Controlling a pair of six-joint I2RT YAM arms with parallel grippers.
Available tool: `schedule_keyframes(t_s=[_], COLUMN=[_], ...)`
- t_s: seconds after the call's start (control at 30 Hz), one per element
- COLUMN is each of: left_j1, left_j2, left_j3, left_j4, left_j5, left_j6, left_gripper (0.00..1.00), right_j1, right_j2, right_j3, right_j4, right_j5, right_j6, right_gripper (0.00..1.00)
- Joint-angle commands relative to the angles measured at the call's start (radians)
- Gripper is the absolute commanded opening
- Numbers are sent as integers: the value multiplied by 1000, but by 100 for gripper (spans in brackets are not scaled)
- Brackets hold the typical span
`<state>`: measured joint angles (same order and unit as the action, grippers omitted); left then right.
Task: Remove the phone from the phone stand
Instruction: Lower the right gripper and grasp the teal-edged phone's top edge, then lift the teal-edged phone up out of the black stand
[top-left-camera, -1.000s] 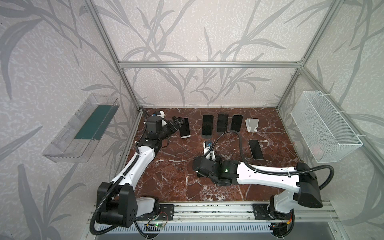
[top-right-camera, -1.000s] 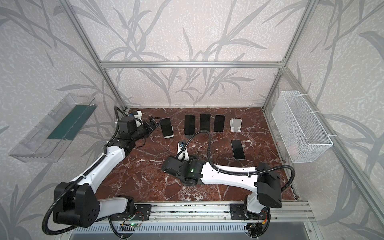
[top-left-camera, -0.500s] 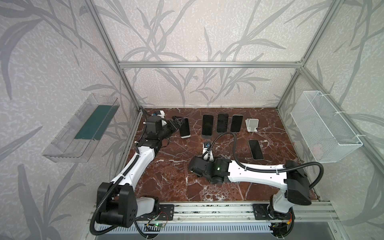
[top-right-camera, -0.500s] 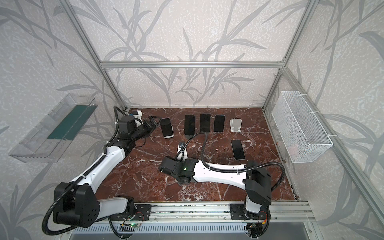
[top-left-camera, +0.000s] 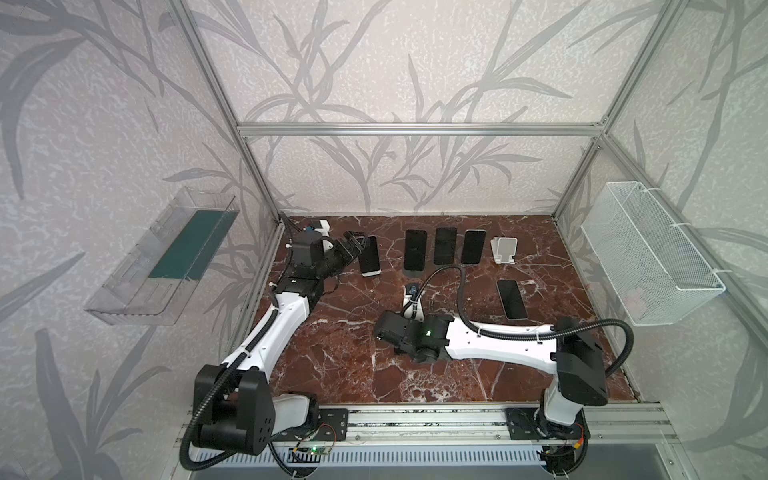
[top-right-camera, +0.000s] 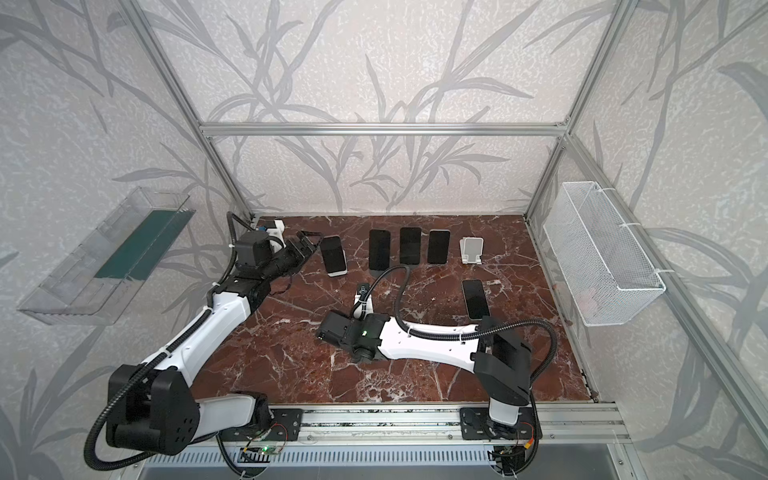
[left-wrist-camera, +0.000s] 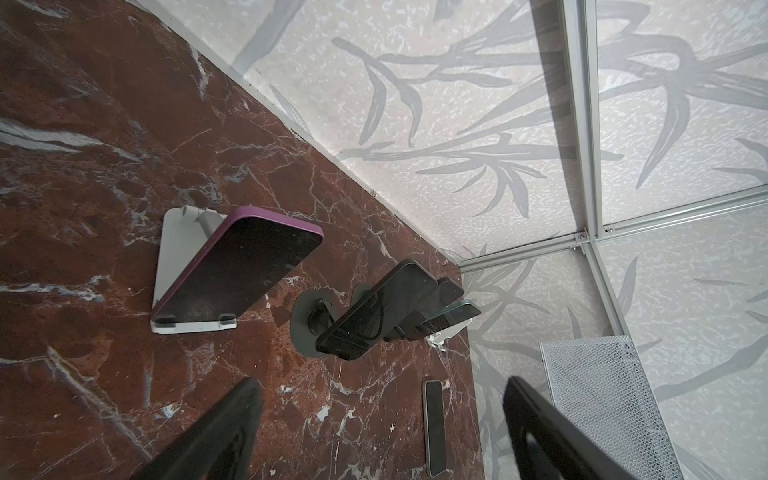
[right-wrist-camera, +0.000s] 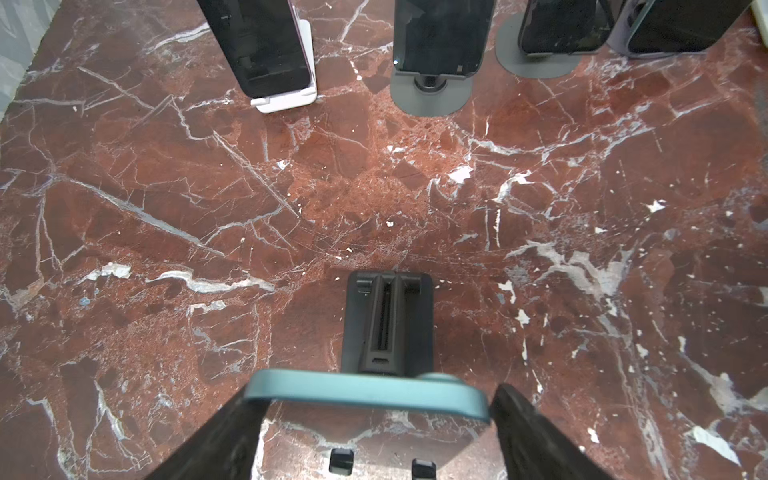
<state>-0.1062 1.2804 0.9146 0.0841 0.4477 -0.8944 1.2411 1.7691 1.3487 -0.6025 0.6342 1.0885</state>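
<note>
Rounded teal phone (right-wrist-camera: 365, 395) (matte), slotted black stand (right-wrist-camera: 388, 320), veined marble (right-wrist-camera: 374, 187)

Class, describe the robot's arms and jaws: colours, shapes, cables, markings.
The left arm and right arm have white shells with black joint housings. A black ribbed hose loops along each. A green light glows near the right wrist. Jaws are black, tapering.

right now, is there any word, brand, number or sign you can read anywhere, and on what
None can be read.
The phone screens in the back row are dark and blank.
The teal phone between the right fingers shows only a plain edge.
The black stand bears no mark.
</note>
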Motion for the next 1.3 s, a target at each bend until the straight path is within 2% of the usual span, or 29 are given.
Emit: schedule_keyframes(t_s=[0.0, 0.1, 0.3, 0.77, 1.03, 1.27], left_j1=[5, 4, 4, 5, 2, 2], left_j2=[-16, -14, -5, 2, 0, 3], left_j3=[3, 3, 2, -2, -5, -4], left_j4=[27, 32, 32, 58, 63, 76], left_j5=[14, 19, 19, 40, 39, 54], left_j6=[-11, -15, -12, -24, -28, -29], left_gripper=[91, 91, 91, 91, 91, 91], right_j1=[-5, -5, -5, -5, -8, -59], right_j2=[24, 35, 36, -57, -196, -321], right_j3=[6, -4, -13, -82, -118, -154], right_j4=[9, 40, 81, 125, 169, 170], right_j5=[7, 0, 0, 28, 97, 102], right_j6=[-15, -18, -34, -123, -236, -345], right_gripper=[85, 84, 75, 70, 69, 67])
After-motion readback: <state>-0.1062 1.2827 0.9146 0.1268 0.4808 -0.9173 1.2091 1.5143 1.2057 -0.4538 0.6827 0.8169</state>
